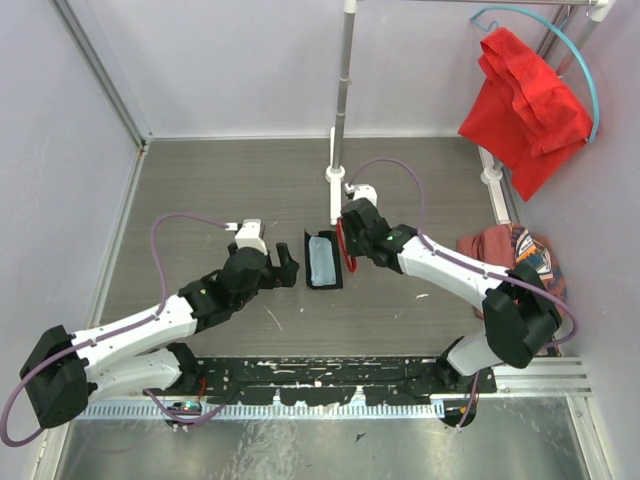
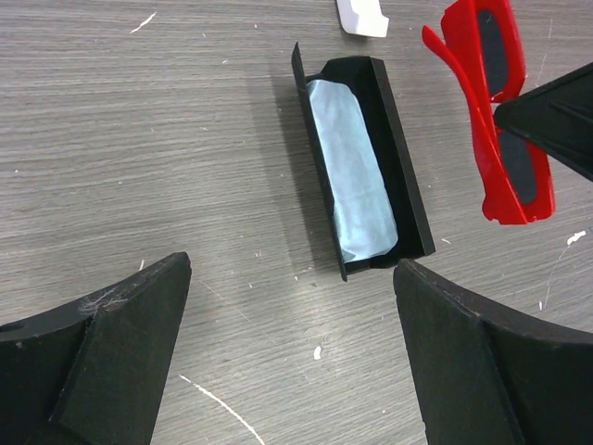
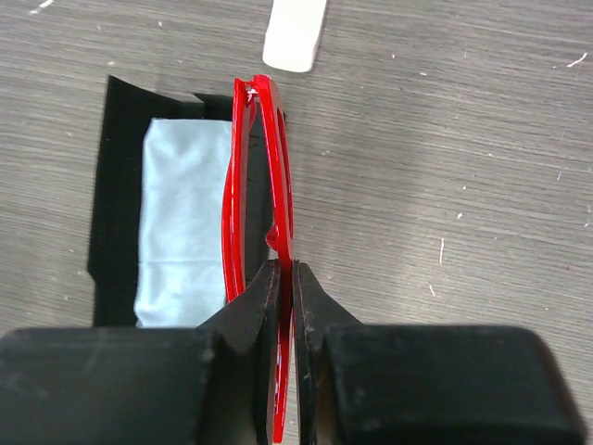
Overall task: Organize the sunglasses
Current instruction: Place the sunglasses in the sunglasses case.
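Pinching the folded sunglasses (image 3: 281, 167) mid-frame, my right tool (image 3: 286, 287) is nearly closed on what I judge light, slick, easily bent plastic, while my left tool (image 2: 292, 273) gapes empty.

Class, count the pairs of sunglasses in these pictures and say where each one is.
1. The sunglasses, folded, are pinched in the right claw beside the open black case holding a pale blue cloth. No other pair shows.

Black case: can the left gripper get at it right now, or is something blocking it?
Probably yes. The left gripper is open beside the case with bare table between; the right gripper holds the sunglasses on the case's other side.
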Tool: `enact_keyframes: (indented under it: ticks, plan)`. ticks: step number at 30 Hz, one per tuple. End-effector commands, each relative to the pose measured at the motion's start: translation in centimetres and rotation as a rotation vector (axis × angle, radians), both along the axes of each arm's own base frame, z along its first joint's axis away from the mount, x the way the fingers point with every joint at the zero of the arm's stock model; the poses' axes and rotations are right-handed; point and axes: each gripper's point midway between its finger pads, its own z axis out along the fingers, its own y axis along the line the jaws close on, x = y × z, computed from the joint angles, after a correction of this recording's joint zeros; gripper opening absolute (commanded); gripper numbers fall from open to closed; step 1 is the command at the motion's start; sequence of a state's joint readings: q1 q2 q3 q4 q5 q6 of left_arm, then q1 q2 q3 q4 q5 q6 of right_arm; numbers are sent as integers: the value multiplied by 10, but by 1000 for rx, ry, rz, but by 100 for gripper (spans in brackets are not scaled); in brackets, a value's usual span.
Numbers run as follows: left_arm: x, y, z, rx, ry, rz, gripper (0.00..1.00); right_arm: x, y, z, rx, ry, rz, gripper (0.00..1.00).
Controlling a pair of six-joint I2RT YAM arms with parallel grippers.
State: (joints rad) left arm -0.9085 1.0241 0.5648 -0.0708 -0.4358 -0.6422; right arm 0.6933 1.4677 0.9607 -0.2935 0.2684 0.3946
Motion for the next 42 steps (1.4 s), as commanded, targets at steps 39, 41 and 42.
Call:
enact_keyframes:
  ticks: [39,41,42]
  plan:
    - [13,24,-44,-57,94,62,98,-3,67,0,-188,-52,-180,1]
    - [13,25,-44,-58,92,63,98,-2,68,-2,-196,-51,-176,1]
    - [13,26,-44,-57,93,64,98,-1,68,-3,-201,-50,-175,1]
